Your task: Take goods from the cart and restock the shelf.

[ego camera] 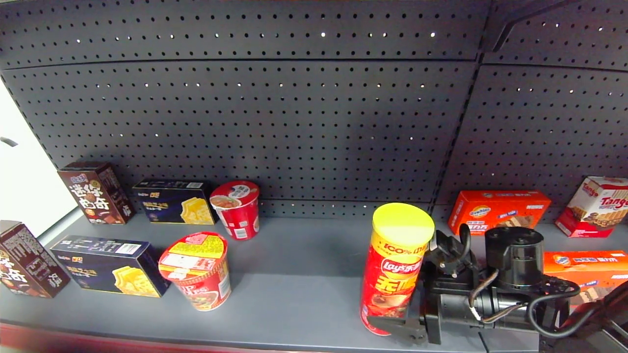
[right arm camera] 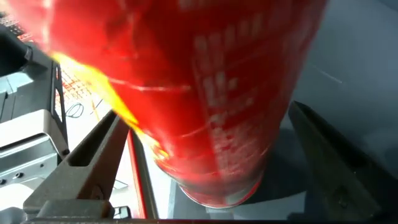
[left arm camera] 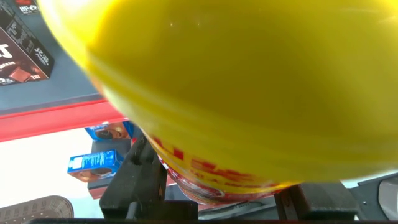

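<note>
A red chips can with a yellow lid (ego camera: 395, 267) stands upright on the grey shelf (ego camera: 304, 284), right of centre. My right gripper (ego camera: 398, 316) is low around its base. In the right wrist view the can (right arm camera: 199, 106) sits between the spread fingers (right arm camera: 93, 168); one finger touches it, and the other stands apart with shelf showing in the gap. My right gripper (right arm camera: 211, 165) is open. In the left wrist view, a second yellow-lidded red can (left arm camera: 249, 93) is held in my left gripper (left arm camera: 224, 200), which is shut on it.
On the shelf's left are two red noodle cups (ego camera: 197, 270), two dark blue boxes (ego camera: 110, 265) and brown boxes (ego camera: 95, 192). Orange boxes (ego camera: 498, 211) and a red-and-white box (ego camera: 596, 206) stand at the right. The pegboard back wall (ego camera: 294, 122) rises behind.
</note>
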You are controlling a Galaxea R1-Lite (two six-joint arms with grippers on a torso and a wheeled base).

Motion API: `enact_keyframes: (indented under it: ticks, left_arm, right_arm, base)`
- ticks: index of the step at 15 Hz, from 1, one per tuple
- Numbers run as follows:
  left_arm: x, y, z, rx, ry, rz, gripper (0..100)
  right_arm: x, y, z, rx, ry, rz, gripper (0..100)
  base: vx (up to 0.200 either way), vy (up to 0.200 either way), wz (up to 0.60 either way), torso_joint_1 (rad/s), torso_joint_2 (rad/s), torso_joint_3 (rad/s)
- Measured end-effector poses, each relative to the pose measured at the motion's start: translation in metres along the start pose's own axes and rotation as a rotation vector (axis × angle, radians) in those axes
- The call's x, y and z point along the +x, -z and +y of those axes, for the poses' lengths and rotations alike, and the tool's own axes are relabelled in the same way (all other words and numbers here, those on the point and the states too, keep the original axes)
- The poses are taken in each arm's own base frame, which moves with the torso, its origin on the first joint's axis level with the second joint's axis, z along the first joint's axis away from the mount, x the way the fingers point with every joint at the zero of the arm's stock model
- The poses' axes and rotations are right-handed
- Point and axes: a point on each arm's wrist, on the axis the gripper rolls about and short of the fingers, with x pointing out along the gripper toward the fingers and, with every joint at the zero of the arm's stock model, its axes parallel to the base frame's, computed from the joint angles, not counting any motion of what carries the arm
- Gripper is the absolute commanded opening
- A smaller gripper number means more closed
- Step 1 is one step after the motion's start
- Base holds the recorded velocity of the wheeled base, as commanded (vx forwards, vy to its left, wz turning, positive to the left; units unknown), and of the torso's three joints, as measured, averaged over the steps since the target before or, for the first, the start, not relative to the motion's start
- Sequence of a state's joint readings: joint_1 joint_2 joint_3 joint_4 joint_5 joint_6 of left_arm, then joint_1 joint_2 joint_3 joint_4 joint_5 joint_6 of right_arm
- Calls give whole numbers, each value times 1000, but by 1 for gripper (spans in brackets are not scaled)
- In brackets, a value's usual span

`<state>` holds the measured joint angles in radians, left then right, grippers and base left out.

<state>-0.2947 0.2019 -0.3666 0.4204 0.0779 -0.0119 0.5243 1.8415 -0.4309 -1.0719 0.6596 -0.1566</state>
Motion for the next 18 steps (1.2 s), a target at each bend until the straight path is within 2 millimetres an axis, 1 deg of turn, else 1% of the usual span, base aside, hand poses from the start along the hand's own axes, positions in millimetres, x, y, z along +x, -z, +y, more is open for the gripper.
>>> enact_keyframes:
  ticks: [8, 12, 18]
  left_arm:
    - [0, 1, 0, 0, 0, -2, 0]
    - [-1, 1, 0, 0, 0, -4, 0]
    - [-1, 3, 0, 0, 0, -9, 0]
  right_arm:
    - [-20, -4, 7, -6, 25, -16, 100]
    - [-34, -5, 19, -14, 26, -26, 100]
    - [-58, -17, 24, -47, 79, -80, 100]
  base:
    - [0, 0, 0, 0, 0, 0]
    - [0, 0, 0, 0, 0, 0]
    - [0, 0, 0, 0, 0, 0]
